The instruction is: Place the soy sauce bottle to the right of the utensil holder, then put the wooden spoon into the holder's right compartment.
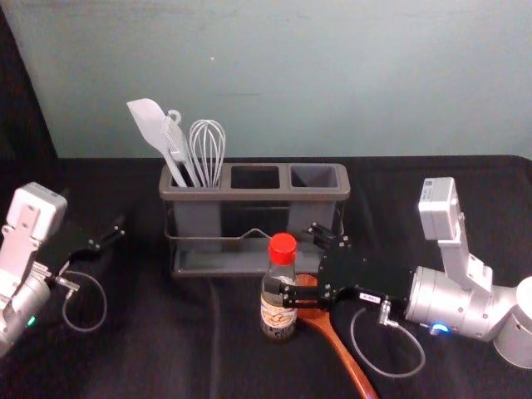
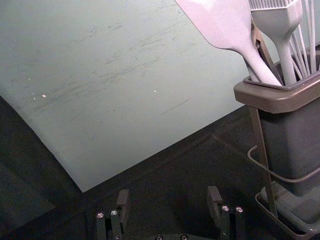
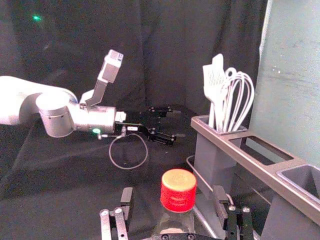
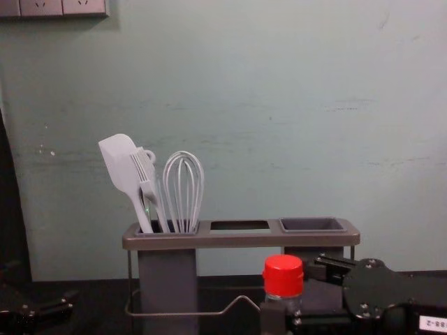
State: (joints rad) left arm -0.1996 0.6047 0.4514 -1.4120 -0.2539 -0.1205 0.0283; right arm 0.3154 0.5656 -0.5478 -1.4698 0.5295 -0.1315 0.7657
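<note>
Left compartment [image 1: 197, 219] — whisk [image 1: 208, 143], spatula [image 1: 151, 126]; right gripper [image 1: 291, 257] around bottle [image 1: 278, 317], left gripper [image 1: 119, 231] near holder [image 1: 254, 194].

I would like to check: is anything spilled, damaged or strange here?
I see nothing spilled or broken. One oddity: the utensil holder has cups under its two end openings, but none under the middle one, where the scuffed wall shows through.

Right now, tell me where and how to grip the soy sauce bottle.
Take the soy sauce bottle around its body, below the red cap, probably best from the robot's right with the claw level. It stands upright and its body is round, and the right claw stands open around it from that side.
</note>
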